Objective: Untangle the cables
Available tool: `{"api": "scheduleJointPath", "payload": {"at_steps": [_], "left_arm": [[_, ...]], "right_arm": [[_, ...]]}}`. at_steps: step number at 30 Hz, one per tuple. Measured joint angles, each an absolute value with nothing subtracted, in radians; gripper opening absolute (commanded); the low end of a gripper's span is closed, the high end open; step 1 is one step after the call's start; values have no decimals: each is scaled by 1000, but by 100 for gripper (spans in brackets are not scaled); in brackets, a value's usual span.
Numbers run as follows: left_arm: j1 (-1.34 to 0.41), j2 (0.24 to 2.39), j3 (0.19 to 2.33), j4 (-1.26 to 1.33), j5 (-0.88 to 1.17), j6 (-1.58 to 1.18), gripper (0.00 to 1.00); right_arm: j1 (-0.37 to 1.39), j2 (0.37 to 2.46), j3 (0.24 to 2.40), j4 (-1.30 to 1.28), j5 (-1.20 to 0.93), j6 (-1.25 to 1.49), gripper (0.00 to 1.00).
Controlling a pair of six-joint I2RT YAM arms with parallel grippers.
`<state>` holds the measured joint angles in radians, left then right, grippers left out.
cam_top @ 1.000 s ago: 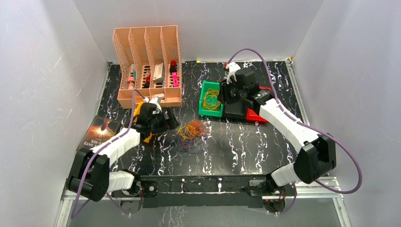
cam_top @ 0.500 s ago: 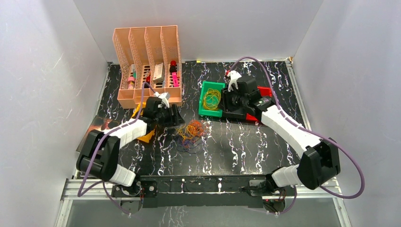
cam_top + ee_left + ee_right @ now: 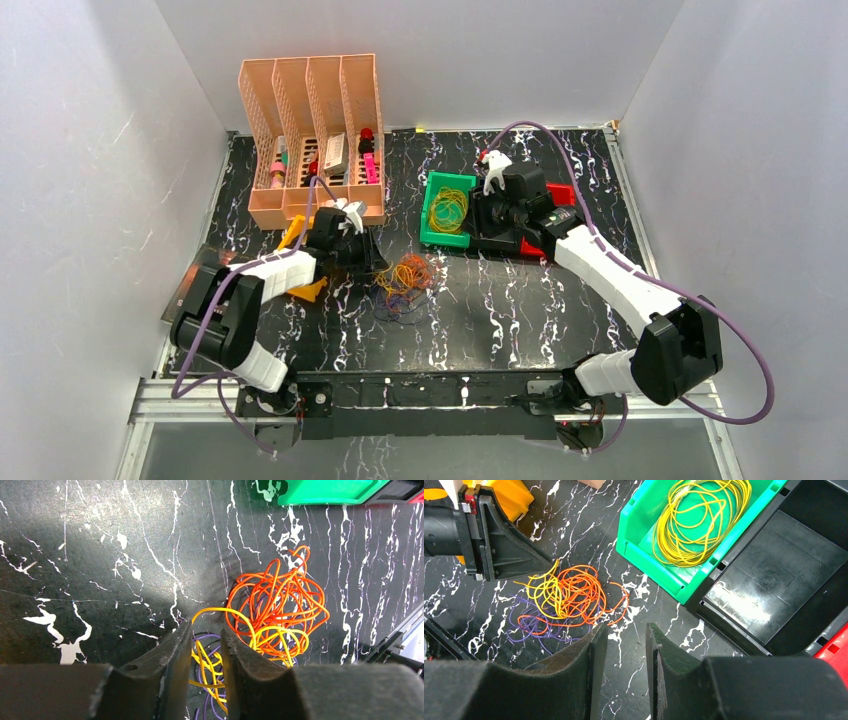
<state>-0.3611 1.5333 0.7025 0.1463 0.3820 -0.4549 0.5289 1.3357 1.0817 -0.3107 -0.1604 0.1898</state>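
no text, label, brand or number can be read in any view. the small items point(image 3: 336, 155) standing in the peach organiser point(image 3: 310, 95) at the far left may carry printing, but it is too small to make out. the green bin point(image 3: 651, 562) shows plain plastic.

Bright, even light, views mostly sharp
Glare on black bin point(image 3: 749, 605); left wrist's close-up fingers point(image 3: 165, 680) soft, shadow beside them
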Motion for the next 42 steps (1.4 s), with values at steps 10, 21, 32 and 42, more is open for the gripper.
{"api": "scheduleJointPath", "payload": {"at_steps": [10,21,32,42], "left_arm": [[-361,1519,702,135,362,-452,6],[-362,1326,703,94,337,-426,49],[-432,1433,707,43,337,-374,51],[-436,1467,727,41,304,-359,37]], "right_arm": [[529,1315,1037,-303,-161,204,42],[529,1315,1031,-295,-168,211,42],[529,1315,1029,-284,-180,215,43],[529,1314,1016,-281,-186,218,43]]}}
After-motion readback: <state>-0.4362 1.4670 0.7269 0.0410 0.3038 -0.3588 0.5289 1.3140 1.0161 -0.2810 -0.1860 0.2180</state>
